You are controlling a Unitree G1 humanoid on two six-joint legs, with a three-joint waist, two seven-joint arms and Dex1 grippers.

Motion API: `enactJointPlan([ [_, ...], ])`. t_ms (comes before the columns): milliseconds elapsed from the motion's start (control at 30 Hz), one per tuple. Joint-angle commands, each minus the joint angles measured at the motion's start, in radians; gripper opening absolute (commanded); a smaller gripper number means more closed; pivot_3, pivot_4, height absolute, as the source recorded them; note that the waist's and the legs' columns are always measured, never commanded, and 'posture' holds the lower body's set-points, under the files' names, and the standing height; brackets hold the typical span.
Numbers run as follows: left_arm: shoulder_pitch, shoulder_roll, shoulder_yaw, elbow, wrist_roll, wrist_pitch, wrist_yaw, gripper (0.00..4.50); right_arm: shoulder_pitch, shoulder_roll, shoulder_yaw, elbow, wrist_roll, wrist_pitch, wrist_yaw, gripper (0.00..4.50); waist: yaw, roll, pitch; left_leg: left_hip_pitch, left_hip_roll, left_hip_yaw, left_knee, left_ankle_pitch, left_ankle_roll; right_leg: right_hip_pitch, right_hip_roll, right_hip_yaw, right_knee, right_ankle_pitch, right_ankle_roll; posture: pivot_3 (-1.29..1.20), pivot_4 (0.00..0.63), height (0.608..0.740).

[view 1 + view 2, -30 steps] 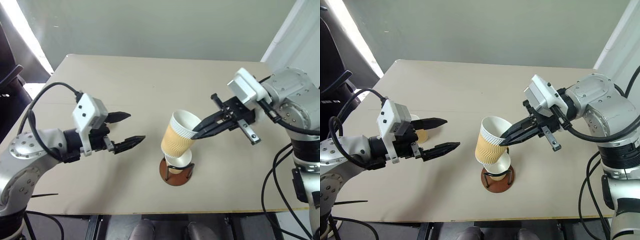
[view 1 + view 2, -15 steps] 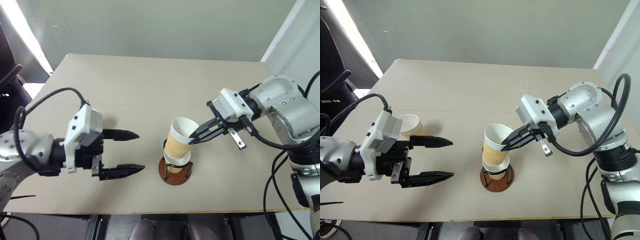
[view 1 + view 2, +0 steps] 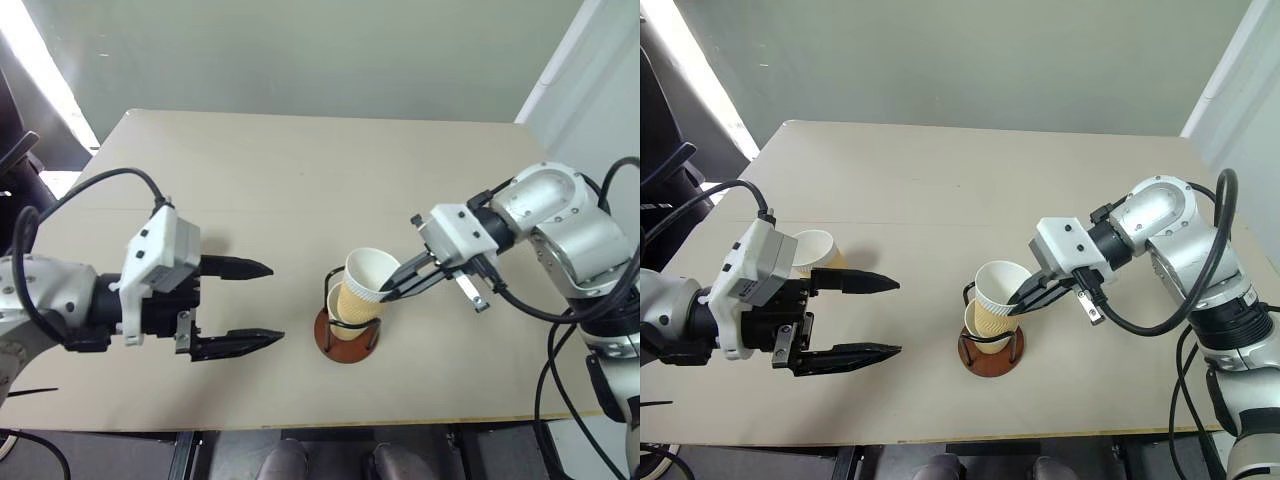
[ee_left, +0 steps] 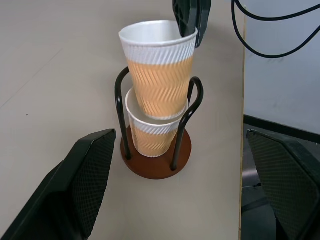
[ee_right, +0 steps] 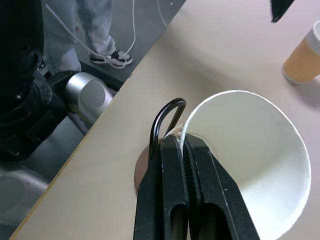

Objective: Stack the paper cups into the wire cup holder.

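Step in hand: seating the second cup. My right pincer (image 3: 1021,297) was clamped on the rim of one paper cup (image 3: 362,288), one finger inside the mouth and one outside, as the right wrist view showed plainly. That cup sat part-way down into another cup (image 4: 152,131) already standing in the wire cup holder (image 3: 343,335), which stood toward the near edge of the worktop (image 3: 300,170), about midway along it. From the left wrist view the held cup leaned a little off upright and its body was between the black wire loops (image 4: 120,102), not fully nested: a good band of tan wall showed above the lower cup's rim.

My left pincer (image 3: 240,303) hung with its fingers wide apart and nothing in them, off to the left of the holder and well apart from it. The third cup (image 3: 816,250) stood upright toward the left edge of the worktop, just beyond that pincer.

Judgement: two of three cups in or nearly in. Next call, as I read it: straighten the held cup, press it down till it seats, then part the right fingers and lift clear without dragging the rim. The loops were close to the cup wall, so a snag seemed possible. After that, the left pincer was the nearer one for the last cup.
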State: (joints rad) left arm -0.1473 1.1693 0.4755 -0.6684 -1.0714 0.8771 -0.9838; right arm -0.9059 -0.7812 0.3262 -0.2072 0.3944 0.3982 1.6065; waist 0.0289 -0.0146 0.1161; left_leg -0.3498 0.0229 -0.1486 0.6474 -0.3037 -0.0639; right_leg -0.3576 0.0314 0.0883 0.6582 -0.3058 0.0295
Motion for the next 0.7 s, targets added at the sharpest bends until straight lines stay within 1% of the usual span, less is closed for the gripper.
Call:
enactJointPlan([
  [33, -0.011, 0.006, 0.02, -0.016, -0.015, -0.009, 0.005, 4.5, -0.009, 0.003, -0.009, -0.029, -0.011, -0.012, -0.007, 0.39, 0.0, 0.0, 0.0, 0.0, 0.0, 0.0, 0.0, 0.0, 0.0, 0.0, 0.0, 0.0, 0.0, 0.0, 0.0, 0.0, 0.15, 0.74],
  [67, -0.011, 0.007, 0.02, -0.015, -0.014, -0.01, 0.005, 4.5, -0.01, 0.005, -0.008, -0.029, -0.014, -0.012, -0.008, 0.62, 0.0, 0.0, 0.0, 0.0, 0.0, 0.0, 0.0, 0.0, 0.0, 0.0, 0.0, 0.0, 0.0, 0.0, 0.0, 0.0, 0.15, 0.74],
  [167, -0.011, 0.009, 0.019, -0.011, -0.008, -0.012, 0.007, 4.5, -0.013, 0.01, -0.01, -0.024, -0.02, -0.013, -0.01, 1.7, 0.0, 0.0, 0.0, 0.0, 0.0, 0.0, 0.0, 0.0, 0.0, 0.0, 0.0, 0.0, 0.0, 0.0, 0.0, 0.0, 0.15, 0.74],
  [200, -0.01, 0.009, 0.019, -0.01, -0.006, -0.013, 0.008, 4.5, -0.017, 0.013, -0.014, -0.021, -0.021, -0.011, -0.012, 1.98, 0.0, 0.0, 0.0, 0.0, 0.0, 0.0, 0.0, 0.0, 0.0, 0.0, 0.0, 0.0, 0.0, 0.0, 0.0, 0.0, 0.15, 0.74],
  [267, -0.011, 0.009, 0.018, -0.005, 0.0, -0.015, 0.01, 4.5, -0.029, 0.016, -0.025, -0.007, -0.023, -0.009, -0.019, 2.74, -0.001, 0.0, 0.0, 0.0, 0.0, -0.001, 0.0, 0.0, 0.0, 0.0, 0.0, 0.0, 0.0, 0.0, 0.0, 0.0, 0.15, 0.74],
  [300, -0.01, 0.008, 0.018, -0.003, 0.004, -0.016, 0.011, 4.5, -0.033, 0.016, -0.03, 0.0, -0.025, -0.009, -0.023, 3.05, -0.001, 0.0, 0.0, 0.0, 0.0, -0.001, 0.0, 0.0, 0.0, 0.0, 0.0, 0.001, 0.0, 0.0, 0.0, 0.0, 0.15, 0.74],
  [333, -0.011, 0.008, 0.017, 0.0, 0.01, -0.017, 0.013, 4.5, -0.038, 0.016, -0.036, 0.009, -0.025, -0.008, -0.025, 3.48, -0.001, 0.0, 0.0, 0.0, 0.0, -0.001, 0.0, 0.0, 0.0, 0.0, 0.0, 0.001, 0.0, 0.0, 0.0, 0.0, 0.15, 0.74],
  [400, -0.019, 0.012, 0.009, 0.039, 0.088, -0.041, 0.048, 4.5, -0.057, 0.004, -0.103, 0.079, 0.014, 0.029, -0.043, 4.21, -0.001, 0.0, 0.0, 0.0, 0.0, -0.002, 0.0, 0.0, 0.0, 0.0, 0.0, 0.001, 0.0, 0.0, 0.0, 0.0, 0.15, 0.74],
  [433, -0.026, 0.016, 0.004, 0.069, 0.146, -0.063, 0.072, 4.5, -0.068, 0.0, -0.146, 0.127, 0.047, 0.063, -0.054, 4.47, 0.0, 0.0, 0.0, 0.0, 0.0, -0.003, 0.0, 0.0, 0.0, 0.0, 0.0, 0.001, 0.0, 0.0, 0.0, 0.0, 0.15, 0.74],
  [467, -0.032, 0.018, 0.0, 0.089, 0.186, -0.079, 0.085, 4.5, -0.075, -0.002, -0.172, 0.158, 0.07, 0.087, -0.061, 4.47, 0.002, 0.0, 0.0, 0.0, 0.0, -0.004, 0.0, 0.0, 0.0, -0.001, 0.0, 0.001, 0.0, 0.0, 0.0, 0.0, 0.15, 0.74],
  [533, -0.043, 0.042, -0.012, 0.171, 0.301, -0.123, 0.113, 4.5, -0.095, 0.0, -0.249, 0.287, 0.118, 0.137, -0.083, 4.47, 0.003, 0.0, 0.0, 0.0, 0.0, -0.007, 0.0, 0.001, 0.0, -0.002, -0.001, 0.001, 0.0, 0.001, -0.001, 0.0, 0.15, 0.74],
  [633, -0.047, 0.07, -0.024, 0.273, 0.426, -0.192, 0.114, 4.5, -0.124, 0.017, -0.34, 0.471, 0.144, 0.162, -0.129, 4.47, 0.003, 0.0, 0.0, 0.0, 0.002, -0.008, -0.001, 0.001, -0.001, -0.003, -0.001, 0.0, 0.0, 0.002, -0.003, 0.0, 0.15, 0.74],
  [700, -0.033, 0.093, -0.039, 0.341, 0.513, -0.249, 0.102, 4.5, -0.121, 0.014, -0.383, 0.558, 0.167, 0.176, -0.116, 4.47, 0.004, 0.0, 0.0, 0.0, 0.002, -0.008, -0.002, 0.001, -0.001, -0.004, -0.001, 0.0, 0.0, 0.003, -0.004, 0.0, 0.15, 0.74],
])
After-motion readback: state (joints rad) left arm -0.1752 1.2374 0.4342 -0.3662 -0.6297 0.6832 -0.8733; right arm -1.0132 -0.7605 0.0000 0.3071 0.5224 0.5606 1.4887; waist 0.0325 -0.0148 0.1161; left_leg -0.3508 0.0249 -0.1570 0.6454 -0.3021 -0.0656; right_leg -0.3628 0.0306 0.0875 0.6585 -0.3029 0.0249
